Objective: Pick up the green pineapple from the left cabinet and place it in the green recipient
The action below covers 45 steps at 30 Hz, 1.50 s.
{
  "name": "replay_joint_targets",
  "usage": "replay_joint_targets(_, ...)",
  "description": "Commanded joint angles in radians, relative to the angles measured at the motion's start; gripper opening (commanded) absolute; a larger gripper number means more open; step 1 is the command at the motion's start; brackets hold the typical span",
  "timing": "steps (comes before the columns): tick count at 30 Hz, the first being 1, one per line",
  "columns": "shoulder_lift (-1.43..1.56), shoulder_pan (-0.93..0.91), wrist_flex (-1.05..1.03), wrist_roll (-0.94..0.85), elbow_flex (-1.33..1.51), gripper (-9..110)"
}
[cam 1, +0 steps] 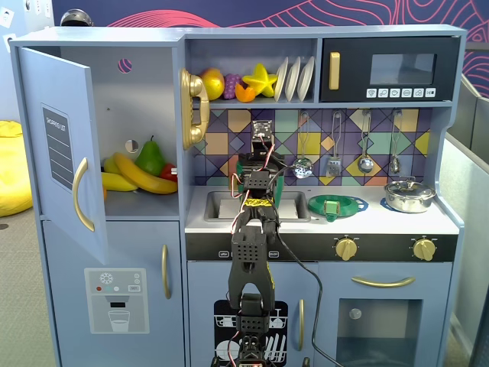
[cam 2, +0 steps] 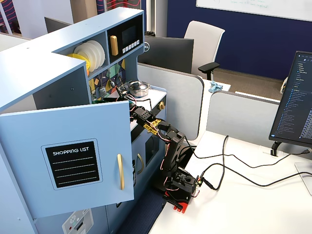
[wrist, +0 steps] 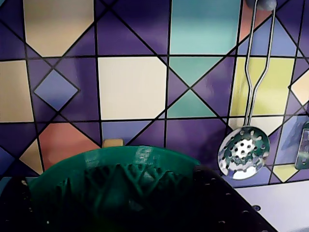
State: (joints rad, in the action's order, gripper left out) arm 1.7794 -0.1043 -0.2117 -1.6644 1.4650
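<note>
Black plastic arm (cam 1: 248, 260) rises from the near floor to the sink, gripper (cam 1: 262, 157) by the tiled backsplash (wrist: 130, 87); jaws part open. The wrist view shows the green recipient (wrist: 140, 159) rim close below, between the gripper's fingers. The green pineapple is not identifiable anywhere. The left cabinet (cam 1: 153, 84) stands open for access, showing a banana (cam 1: 145, 176) and pear (cam 1: 150, 157). Door sticker (cam 2: 73, 163) reads "SHOPPING LIST".

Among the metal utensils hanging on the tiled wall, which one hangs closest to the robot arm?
The perforated skimmer spoon, leftmost of the hanging utensils in the fixed front view. The others hang farther right. Its holed round bowl shows in the wrist view.
</note>
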Motion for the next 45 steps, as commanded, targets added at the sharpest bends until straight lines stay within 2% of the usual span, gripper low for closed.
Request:
replay_joint_targets(1, 0.103, 0.028, -0.037, 0.003, -0.064, 37)
replay_joint_targets(9, 0.614, 0.058, -0.298, -0.006, 0.291, 32)
replay_joint_targets(16, 0.943, 0.003, -0.525, 0.048, 0.815, 26)
replay_joint_targets(22, 1.177, 0.02, -0.514, 0.103, 1.313, 24)
replay_joint_targets(26, 1.279, 0.023, -0.54, 0.166, 1.516, 23)
replay_joint_targets(32, 1.381, 0.06, -0.865, 0.337, 1.531, 17)
replay_joint_targets(38, 1.397, 0.043, -1.115, 0.268, 1.531, 16)
replay_joint_targets(45, 1.397, 0.049, -1.201, 0.176, 1.531, 16)
